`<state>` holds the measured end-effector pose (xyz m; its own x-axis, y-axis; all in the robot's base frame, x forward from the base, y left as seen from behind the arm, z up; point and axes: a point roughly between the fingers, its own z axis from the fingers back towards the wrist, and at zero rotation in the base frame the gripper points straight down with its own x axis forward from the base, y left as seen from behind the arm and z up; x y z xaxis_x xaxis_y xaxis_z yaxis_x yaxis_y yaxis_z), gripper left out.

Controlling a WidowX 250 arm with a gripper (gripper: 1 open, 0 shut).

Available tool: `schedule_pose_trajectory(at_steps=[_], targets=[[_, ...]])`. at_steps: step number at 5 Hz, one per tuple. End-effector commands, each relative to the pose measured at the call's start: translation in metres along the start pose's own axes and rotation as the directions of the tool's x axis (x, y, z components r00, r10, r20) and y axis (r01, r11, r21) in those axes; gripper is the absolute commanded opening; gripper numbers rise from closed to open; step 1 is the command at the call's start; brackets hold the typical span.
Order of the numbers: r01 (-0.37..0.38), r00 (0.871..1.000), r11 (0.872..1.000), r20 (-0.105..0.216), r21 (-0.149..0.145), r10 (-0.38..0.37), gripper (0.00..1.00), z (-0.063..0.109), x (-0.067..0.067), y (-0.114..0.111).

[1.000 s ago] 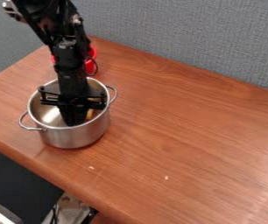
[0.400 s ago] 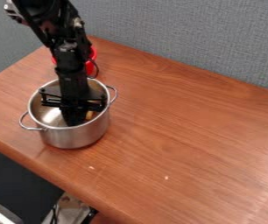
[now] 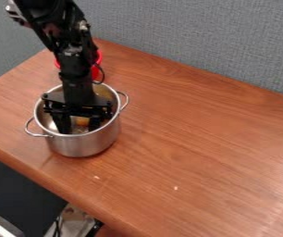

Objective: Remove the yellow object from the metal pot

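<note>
The metal pot (image 3: pixel 70 141) stands on the left part of the wooden table, shiny, with small loop handles at its rim. My gripper (image 3: pixel 76 118) points straight down into it, its black fingers (image 3: pixel 54 117) spread wide inside the rim, open. Of the yellow object (image 3: pixel 101 111) only a small yellow-orange sliver shows inside the pot by the right finger; the gripper hides the rest. I cannot tell whether the fingers touch it.
A small red bowl (image 3: pixel 96 64) sits behind the arm near the table's back edge. The wooden table (image 3: pixel 193 130) stretches to the right of the pot. Its front edge runs close by the pot's left side.
The gripper's fingers have spread apart inside the pot, from nearly together to wide. The arm has stayed in place over the pot.
</note>
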<state>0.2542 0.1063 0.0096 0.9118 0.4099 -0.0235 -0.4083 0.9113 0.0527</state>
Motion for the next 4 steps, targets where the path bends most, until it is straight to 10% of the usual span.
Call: schedule_pose_trajectory(at_steps=[1, 2, 3, 4], targets=[[0.023, 0.999, 1.000, 0.024, 0.009, -0.023, 0.00, 0.0080, 0.0020, -0.0020], [0.024, 0.999, 1.000, 0.024, 0.010, -0.025, 0.00, 0.0093, 0.0019, -0.0011], [0.022, 1.000, 1.000, 0.022, 0.016, -0.022, 1.00, 0.0109, 0.0012, 0.0002], [0.019, 1.000, 1.000, 0.021, 0.021, -0.020, 1.00, 0.0121, 0.0008, 0.0014]])
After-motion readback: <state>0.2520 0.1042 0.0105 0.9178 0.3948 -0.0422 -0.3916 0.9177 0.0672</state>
